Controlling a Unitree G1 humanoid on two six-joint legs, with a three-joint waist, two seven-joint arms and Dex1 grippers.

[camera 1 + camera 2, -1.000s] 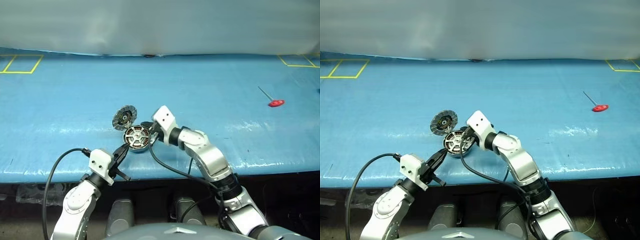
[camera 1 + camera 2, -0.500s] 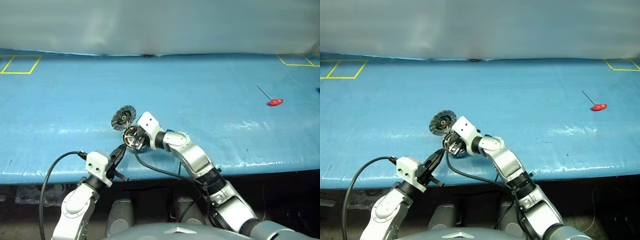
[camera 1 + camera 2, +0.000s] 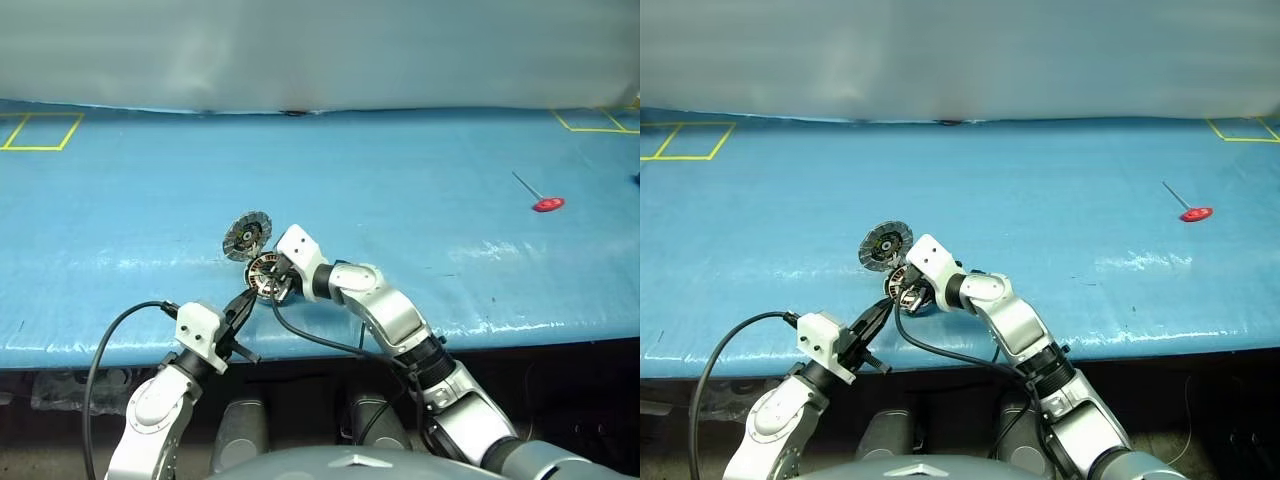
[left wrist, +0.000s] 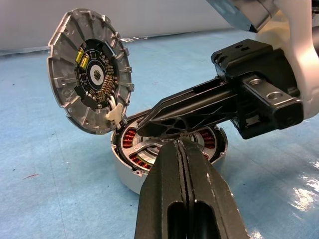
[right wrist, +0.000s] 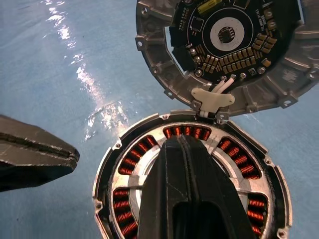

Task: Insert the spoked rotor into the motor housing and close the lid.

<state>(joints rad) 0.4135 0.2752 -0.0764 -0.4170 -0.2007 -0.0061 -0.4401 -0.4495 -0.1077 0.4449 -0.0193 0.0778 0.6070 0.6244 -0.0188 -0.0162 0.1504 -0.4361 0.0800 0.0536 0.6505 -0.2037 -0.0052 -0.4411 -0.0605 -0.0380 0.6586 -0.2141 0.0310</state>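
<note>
Motor housing [image 5: 189, 189] lies under the closed right pincer [image 4: 149, 119].

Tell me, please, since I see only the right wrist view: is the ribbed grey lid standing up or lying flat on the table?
Observer: The left wrist view shows the round grey ribbed metal lid standing up, tilted, joined to the rim of the round silver metal housing with copper windings.
Operator: What is the dark shape beside the housing?
Observer: It is the left gripper, shut, pointing at the housing's near rim.
Operator: Is anything else on the table?
Observer: A small red-handled tool lies far off to the right on the blue table.
</note>
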